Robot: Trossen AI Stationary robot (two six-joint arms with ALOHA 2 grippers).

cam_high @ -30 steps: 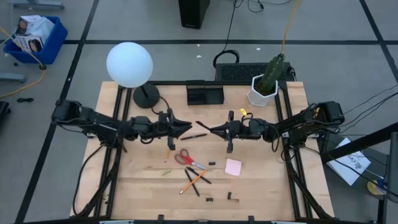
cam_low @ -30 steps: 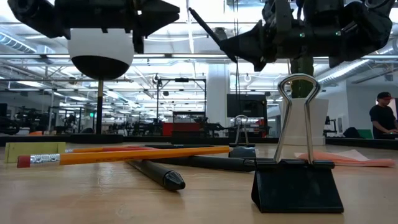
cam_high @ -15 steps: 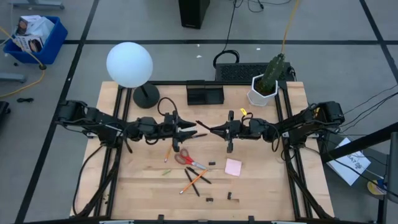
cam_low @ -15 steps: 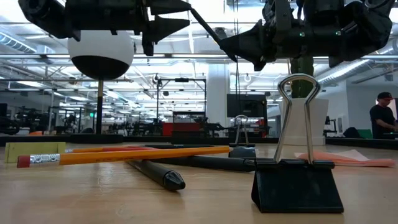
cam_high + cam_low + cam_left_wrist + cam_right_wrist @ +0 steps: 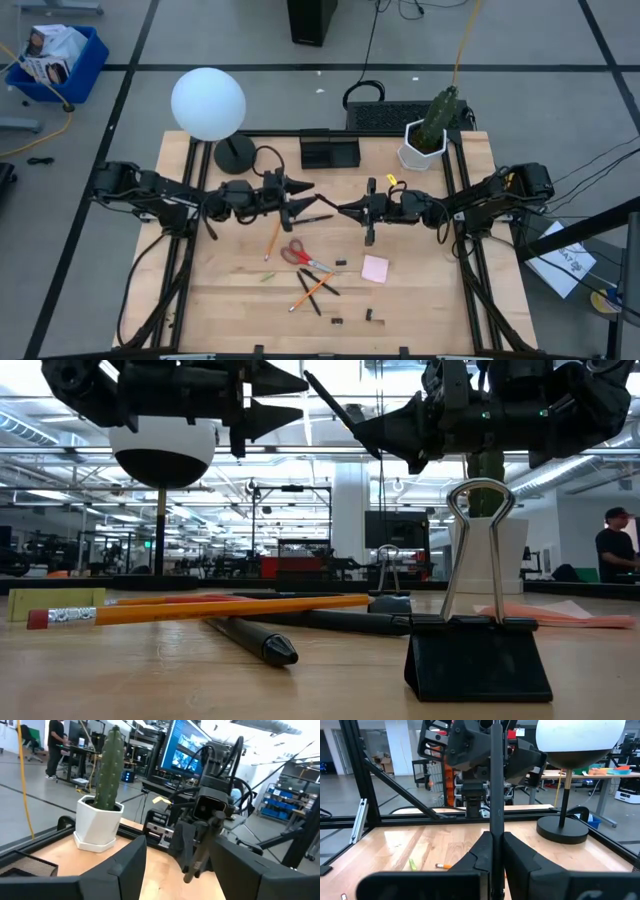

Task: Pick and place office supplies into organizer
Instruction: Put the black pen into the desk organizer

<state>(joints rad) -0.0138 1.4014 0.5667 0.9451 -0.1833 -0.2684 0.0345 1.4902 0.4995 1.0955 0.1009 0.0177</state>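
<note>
My right gripper (image 5: 343, 209) hangs above the table's middle, shut on a black pen (image 5: 496, 780). The pen slants up toward my left gripper (image 5: 307, 195), which faces it from the table's left and stands open. The pen's free end (image 5: 188, 876) reaches the gap between the left fingertips; no touch shows. Below lie the red-handled scissors (image 5: 303, 258), a pink sticky-note pad (image 5: 375, 268), pencils (image 5: 272, 243), pens (image 5: 318, 281) and small black clips (image 5: 340, 262). The black organizer (image 5: 329, 152) stands at the far edge. My right gripper pinches the pen near its lower end (image 5: 495, 836) between its two fingers. The fingers come level from the table's right and meet the pen at a steep slant. The pen is lifted clear of the table and slants upward toward my left gripper, its free end (image 5: 308, 378) highest.
A lamp with a white globe (image 5: 208, 103) and round black base (image 5: 235, 153) stands far left. A cactus in a white pot (image 5: 422, 145) stands far right. In the low view a large binder clip (image 5: 478, 650) and a pencil (image 5: 200, 610) lie close by. A person (image 5: 618, 555) stands in the room behind.
My left gripper has opened and gone a little toward the table's right, up to the free end of the pen. My right gripper and the pen have kept still.
</note>
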